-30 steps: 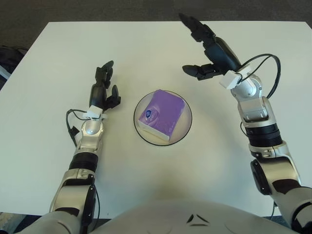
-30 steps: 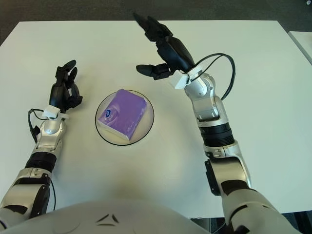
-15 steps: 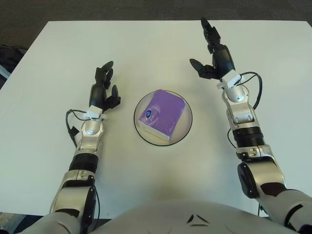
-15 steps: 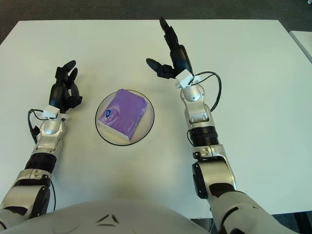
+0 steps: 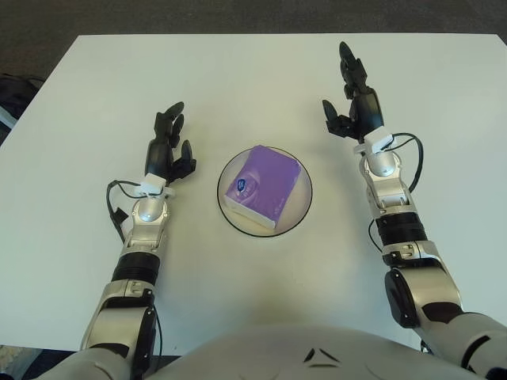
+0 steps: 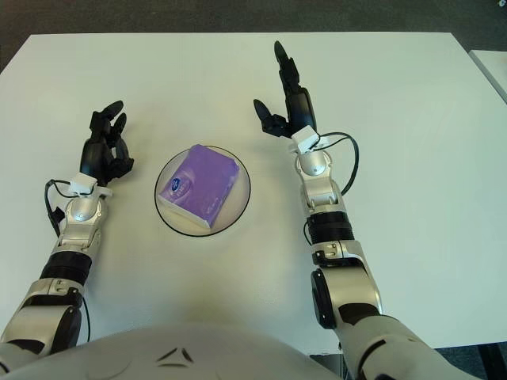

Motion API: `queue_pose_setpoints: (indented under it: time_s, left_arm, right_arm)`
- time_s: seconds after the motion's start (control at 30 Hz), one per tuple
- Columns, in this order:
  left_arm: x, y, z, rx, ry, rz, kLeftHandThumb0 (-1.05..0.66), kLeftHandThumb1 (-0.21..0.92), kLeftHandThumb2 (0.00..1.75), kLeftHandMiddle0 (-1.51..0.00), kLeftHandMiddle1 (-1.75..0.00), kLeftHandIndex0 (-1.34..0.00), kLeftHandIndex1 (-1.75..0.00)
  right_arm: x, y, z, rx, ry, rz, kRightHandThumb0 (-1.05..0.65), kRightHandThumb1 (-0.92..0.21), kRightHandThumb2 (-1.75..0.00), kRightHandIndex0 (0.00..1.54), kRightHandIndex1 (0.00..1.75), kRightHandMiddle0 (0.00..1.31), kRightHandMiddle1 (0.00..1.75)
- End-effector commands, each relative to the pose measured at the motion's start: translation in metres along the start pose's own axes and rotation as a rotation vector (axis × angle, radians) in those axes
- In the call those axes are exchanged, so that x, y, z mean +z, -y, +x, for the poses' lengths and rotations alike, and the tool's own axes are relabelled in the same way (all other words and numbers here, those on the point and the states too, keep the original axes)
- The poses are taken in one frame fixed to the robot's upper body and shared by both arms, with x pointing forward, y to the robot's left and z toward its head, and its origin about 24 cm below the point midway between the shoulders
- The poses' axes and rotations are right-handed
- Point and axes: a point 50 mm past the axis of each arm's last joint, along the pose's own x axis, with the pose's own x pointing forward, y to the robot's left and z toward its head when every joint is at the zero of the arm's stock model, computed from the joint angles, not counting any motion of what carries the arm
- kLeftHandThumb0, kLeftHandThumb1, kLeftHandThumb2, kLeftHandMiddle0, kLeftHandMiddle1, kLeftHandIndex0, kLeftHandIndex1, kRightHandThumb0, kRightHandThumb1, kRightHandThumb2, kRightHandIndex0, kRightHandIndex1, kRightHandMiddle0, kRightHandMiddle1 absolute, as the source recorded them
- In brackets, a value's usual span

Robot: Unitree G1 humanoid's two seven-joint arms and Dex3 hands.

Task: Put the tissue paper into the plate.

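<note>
A purple tissue pack (image 5: 264,187) lies inside the round white plate with a dark rim (image 5: 299,209) at the middle of the white table. My right hand (image 5: 354,101) is raised to the right of the plate, fingers spread and empty, well apart from the pack. My left hand (image 5: 169,142) rests to the left of the plate, fingers relaxed and empty.
The white table (image 5: 253,79) spreads around the plate. Its far edge and side edges meet a dark floor (image 5: 238,14). A cable loops at my right wrist (image 5: 412,158).
My right hand has moved further to the right and slightly down, still beyond the plate and to its right, the forearm now pointing straighter ahead. The pack and my left hand have not moved.
</note>
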Motion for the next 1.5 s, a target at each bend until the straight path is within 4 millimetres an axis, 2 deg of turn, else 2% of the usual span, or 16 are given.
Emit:
queue_pose_setpoints:
  time_s: [0.0,0.27,0.67,1.07,1.3,1.47]
  left_arm:
    - [-0.043,0.02,-0.06,-0.019,-0.265,-0.045,-0.62,0.92,0.82,-0.36,-0.05,0.0,-0.78]
    - [-0.042,0.02,-0.06,-0.017,-0.268,-0.058,-0.63,0.92,0.8,-0.36,-0.05,0.0,-0.78]
    - [-0.041,0.02,-0.06,-0.018,-0.261,-0.062,-0.64,0.92,0.8,-0.36,-0.05,0.0,-0.77]
    - [-0.04,0.018,-0.061,-0.018,-0.266,-0.062,-0.65,0.92,0.79,-0.36,-0.05,0.0,-0.77]
    - [-0.038,0.018,-0.061,-0.017,-0.262,-0.064,-0.63,0.92,0.79,-0.36,-0.05,0.0,-0.77]
    - [-0.038,0.018,-0.062,-0.018,-0.263,-0.061,-0.63,0.92,0.79,-0.36,-0.04,0.0,-0.76]
  right_arm:
    - [-0.011,0.001,-0.009,-0.036,-0.062,0.075,-1.05,-0.92,-0.97,0.0,0.0,0.0,0.0]
    - [-0.026,-0.004,-0.022,-0.058,-0.154,0.149,-1.03,-0.92,-1.1,0.0,0.0,0.0,0.0]
    - [-0.037,-0.01,-0.043,-0.074,-0.219,0.146,-0.99,-0.92,-1.13,0.0,0.0,0.0,0.0]
    - [-0.04,-0.02,-0.071,-0.104,-0.273,0.136,-0.95,-0.92,-1.12,0.0,0.0,0.0,0.0]
    - [-0.036,-0.023,-0.095,-0.126,-0.278,0.084,-0.91,-0.92,-1.1,0.0,0.0,0.0,0.0]
    - [-0.033,-0.026,-0.105,-0.133,-0.284,0.064,-0.89,-0.92,-1.08,0.0,0.0,0.0,0.0]
